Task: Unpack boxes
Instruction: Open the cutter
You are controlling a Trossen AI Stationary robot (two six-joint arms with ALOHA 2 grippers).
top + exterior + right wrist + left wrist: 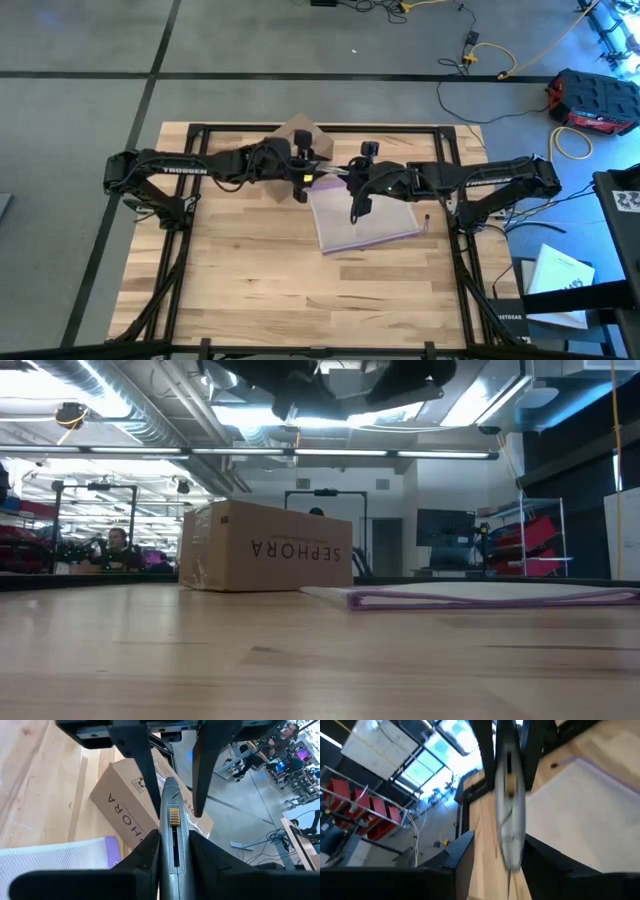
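Observation:
A brown cardboard box (300, 133) lettered SEPHORA (265, 545) rests upside down near the table's far edge. My right gripper (172, 835) is above the table's middle (342, 180), shut on a slim grey knife-like tool (172, 815). My left gripper (499, 840) faces it from the left (318, 175) and is open. Its fingers (145, 775) stand on either side of the tool's far end (510, 820). A clear bag with a purple edge (365, 220) lies flat below the right gripper. My right gripper pinches the tool's rear part (172, 847) between its two fingers, which lie along the tool. The fingers come from the table's right side and slant a little downward. The tool sticks out ahead of them toward the left gripper and is lifted clear of the table and the bag.
The bag (480, 597) covers the table's middle right, and the box (125, 805) stands just beyond both grippers. A black frame (450, 128) edges the table. Bare wood (240, 270) lies toward the near and left sides. A person (115, 545) sits in the room behind.

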